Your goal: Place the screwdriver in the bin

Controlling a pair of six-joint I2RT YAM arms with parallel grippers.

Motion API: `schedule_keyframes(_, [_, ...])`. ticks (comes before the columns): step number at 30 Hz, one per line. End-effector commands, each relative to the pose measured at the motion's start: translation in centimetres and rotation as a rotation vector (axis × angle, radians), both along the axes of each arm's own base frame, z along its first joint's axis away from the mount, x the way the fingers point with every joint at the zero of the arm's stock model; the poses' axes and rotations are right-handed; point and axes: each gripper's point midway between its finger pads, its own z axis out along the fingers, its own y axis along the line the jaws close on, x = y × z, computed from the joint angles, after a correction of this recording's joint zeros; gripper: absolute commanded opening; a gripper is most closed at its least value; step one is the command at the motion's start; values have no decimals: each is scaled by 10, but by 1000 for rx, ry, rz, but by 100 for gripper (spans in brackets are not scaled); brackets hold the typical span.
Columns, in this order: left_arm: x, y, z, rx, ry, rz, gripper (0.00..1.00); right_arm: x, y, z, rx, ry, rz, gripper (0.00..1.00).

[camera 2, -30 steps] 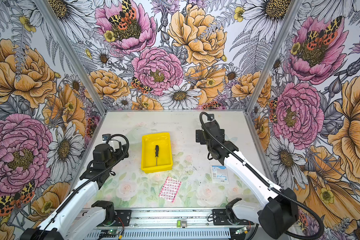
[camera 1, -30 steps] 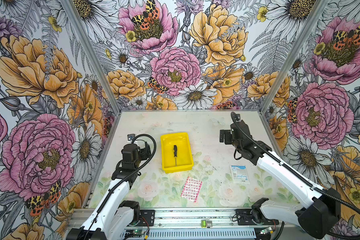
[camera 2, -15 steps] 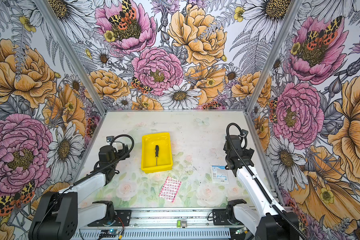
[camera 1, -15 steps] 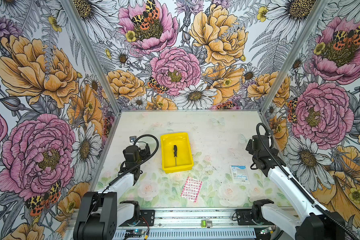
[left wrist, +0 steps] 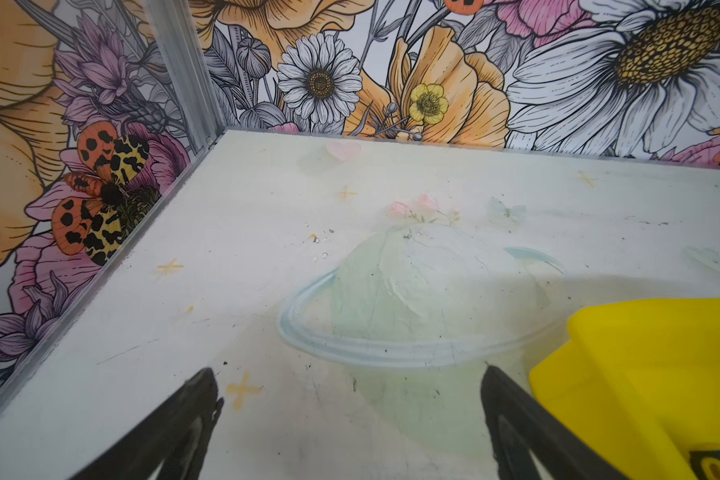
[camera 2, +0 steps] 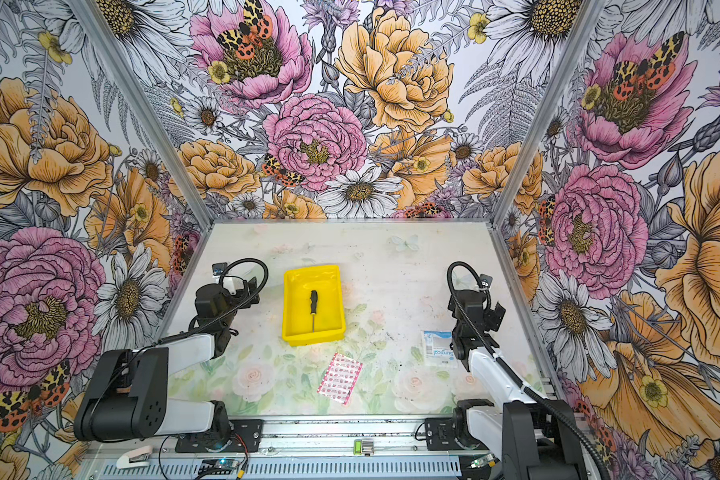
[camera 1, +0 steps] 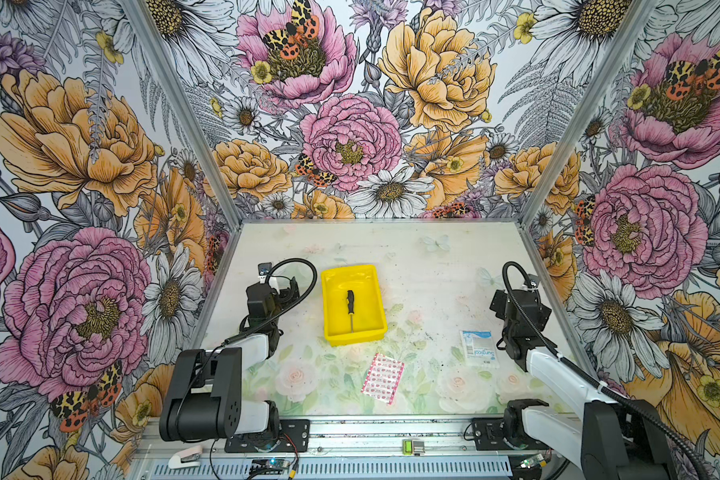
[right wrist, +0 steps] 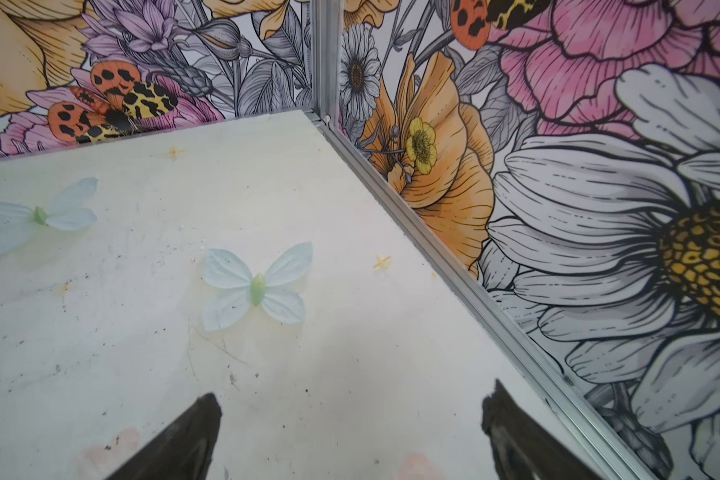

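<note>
In both top views I see the screwdriver lying flat inside the bin, near the middle of it. Its long way runs from 12 o'clock to 6 o'clock. The black handle points to 12 and the thin metal tip points to 6. The bin sits on the bench.

My left hand is just beside the bin, so the screwdriver is at 3 o'clock from it. My right hand is by the right wall, well apart from the bin, so the screwdriver is at 9 o'clock from it. The left hand is the nearer one. A pink sheet and a white packet lie on the bench, outside the bin.

In the left wrist view the two black fingers are spread wide with nothing between them. The yellow bin is right next to one finger. A bit of the black handle with a yellow mark shows in the corner.

In the right wrist view the right hand is spread wide too and holds nothing. I see only bare bench and the flowery wall.

I think the job is done. My next move is just to keep both hands off the bin.
</note>
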Motion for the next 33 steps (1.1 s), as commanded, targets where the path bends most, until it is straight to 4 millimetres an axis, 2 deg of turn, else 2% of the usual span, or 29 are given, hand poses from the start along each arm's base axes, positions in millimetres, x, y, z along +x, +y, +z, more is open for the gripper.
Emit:
schedule_keyframes(1, [11,-8,22,-15,-101,-70,99,19,4,12,-8,-110,47,100])
schedule_keyframes(7, [14,-6,4,-52,-143,-105,99,33,5,15,2,-159,69,100])
schedule_keyframes(14, [15,-7,3,-49,-136,-104,99,44,3,18,1,-210,60,99])
schedule_keyframes(26, [15,-6,3,-42,-133,-96,99,53,6,9,-3,-215,85,99])
schedule_keyframes(28, [15,-7,3,-40,-132,-95,99,55,10,7,-9,-210,106,100])
schedule_keyframes(33, [16,-7,3,-31,-130,-80,99,66,35,-1,-16,-190,257,100])
